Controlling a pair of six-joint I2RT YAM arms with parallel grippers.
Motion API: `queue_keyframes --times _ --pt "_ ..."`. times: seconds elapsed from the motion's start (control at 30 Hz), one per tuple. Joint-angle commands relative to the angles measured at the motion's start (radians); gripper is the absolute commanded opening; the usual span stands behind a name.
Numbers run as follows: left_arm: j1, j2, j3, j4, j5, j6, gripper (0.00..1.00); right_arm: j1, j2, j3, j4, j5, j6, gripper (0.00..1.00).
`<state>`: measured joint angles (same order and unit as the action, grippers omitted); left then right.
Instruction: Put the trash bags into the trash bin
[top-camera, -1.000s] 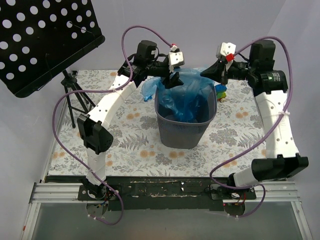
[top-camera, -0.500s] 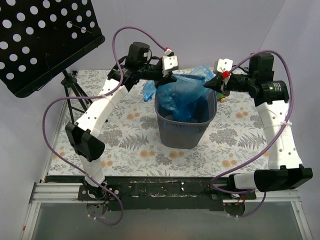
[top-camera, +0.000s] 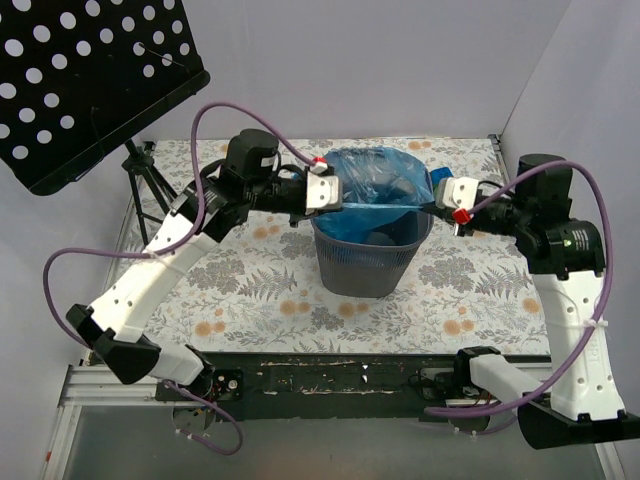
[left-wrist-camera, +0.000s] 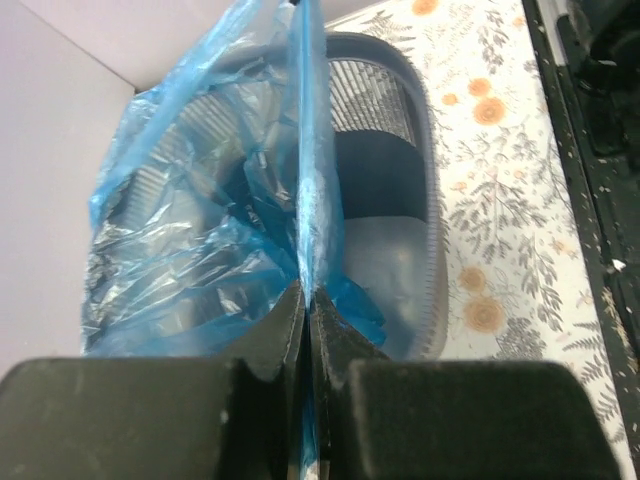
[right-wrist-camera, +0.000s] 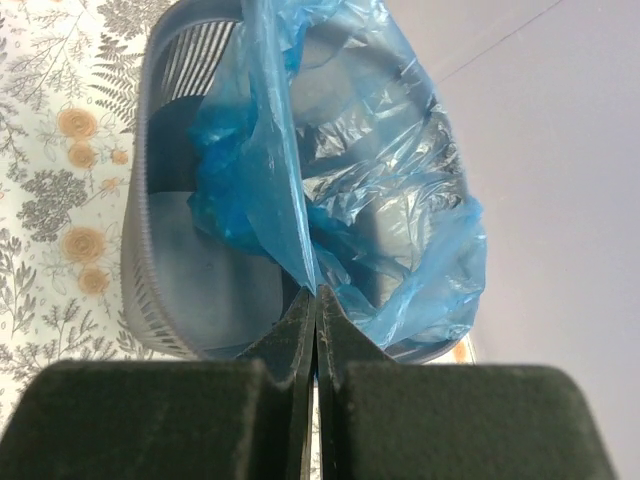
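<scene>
The blue trash bag (top-camera: 375, 178) lies over the mouth of the dark mesh trash bin (top-camera: 368, 262), and its near edge is stretched taut between my two grippers. At the bin's left rim my left gripper (top-camera: 340, 206) is shut on that edge. The left wrist view shows the film (left-wrist-camera: 200, 240) pinched between the closed left gripper (left-wrist-camera: 307, 295), with the bin (left-wrist-camera: 428, 200) behind it. At the right rim the right gripper (top-camera: 433, 207) is shut on the other end of that same edge. In the right wrist view the bag (right-wrist-camera: 385, 200) fans out from the right gripper (right-wrist-camera: 316, 292) over the bin (right-wrist-camera: 148, 250).
A black perforated music stand (top-camera: 90, 80) on a tripod (top-camera: 150, 205) stands at the back left, close to the left arm. The bin sits mid-table on a floral cloth (top-camera: 260, 290). White walls close the back and right sides.
The left gripper has shut on the bag's edge. Both grippers moved apart to the bin's rims, pulling the bunched bag open and taut across the mouth.
</scene>
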<state>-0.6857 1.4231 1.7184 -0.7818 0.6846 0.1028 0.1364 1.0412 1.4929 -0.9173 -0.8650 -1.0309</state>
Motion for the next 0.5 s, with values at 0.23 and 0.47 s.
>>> queue_keyframes --times 0.23,0.47 --pt "-0.086 -0.228 -0.203 -0.114 -0.168 0.146 0.00 -0.011 -0.197 -0.163 -0.138 0.106 -0.071 0.01" --pt "-0.095 -0.279 -0.270 -0.157 -0.140 0.109 0.00 -0.011 -0.248 -0.189 -0.189 0.107 -0.074 0.01"
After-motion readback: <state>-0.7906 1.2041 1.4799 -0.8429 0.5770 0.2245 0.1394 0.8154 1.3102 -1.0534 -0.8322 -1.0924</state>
